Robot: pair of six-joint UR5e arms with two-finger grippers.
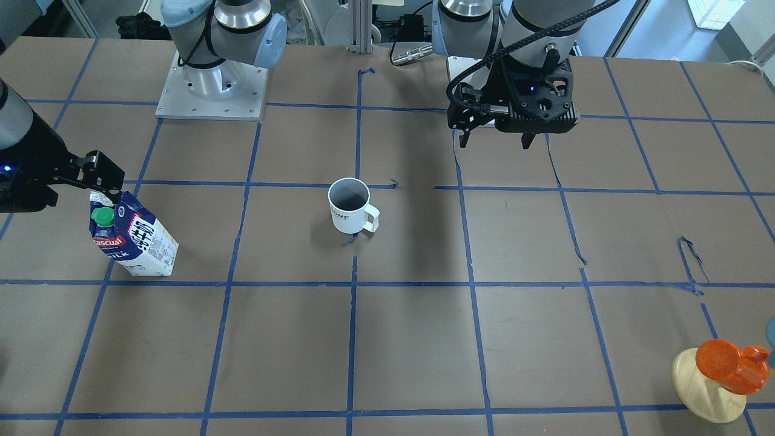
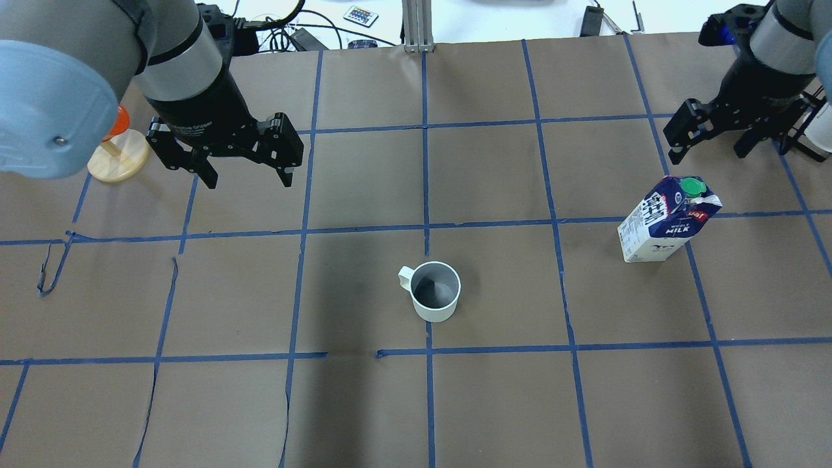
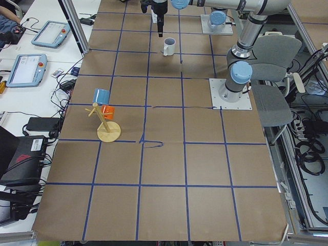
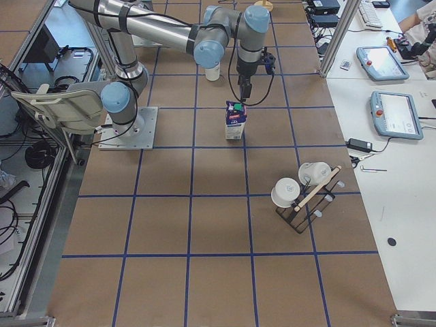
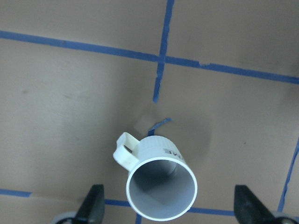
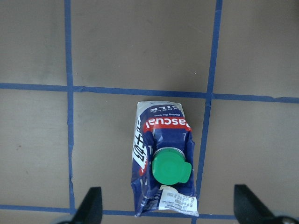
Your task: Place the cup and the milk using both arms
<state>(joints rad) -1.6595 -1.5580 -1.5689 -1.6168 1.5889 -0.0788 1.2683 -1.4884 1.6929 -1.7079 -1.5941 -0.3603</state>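
Note:
The white cup (image 2: 435,292) stands upright near the table's middle, with its handle towards my left arm's side. It also shows in the front view (image 1: 351,206) and in the left wrist view (image 5: 161,186). My left gripper (image 2: 247,172) is open and empty. It hangs above the table, away from the cup, towards the far left. The milk (image 2: 666,221) stands upright on the right, with its green cap on top. It also shows in the front view (image 1: 134,239) and in the right wrist view (image 6: 163,158). My right gripper (image 2: 708,153) is open and hangs just above the milk, apart from it.
A wooden mug tree (image 2: 117,153) holding an orange cup stands at the far left, well away from my left gripper. A black rack (image 4: 303,194) with white cups stands past the milk on the right end. Blue tape lines mark the brown table (image 2: 494,403).

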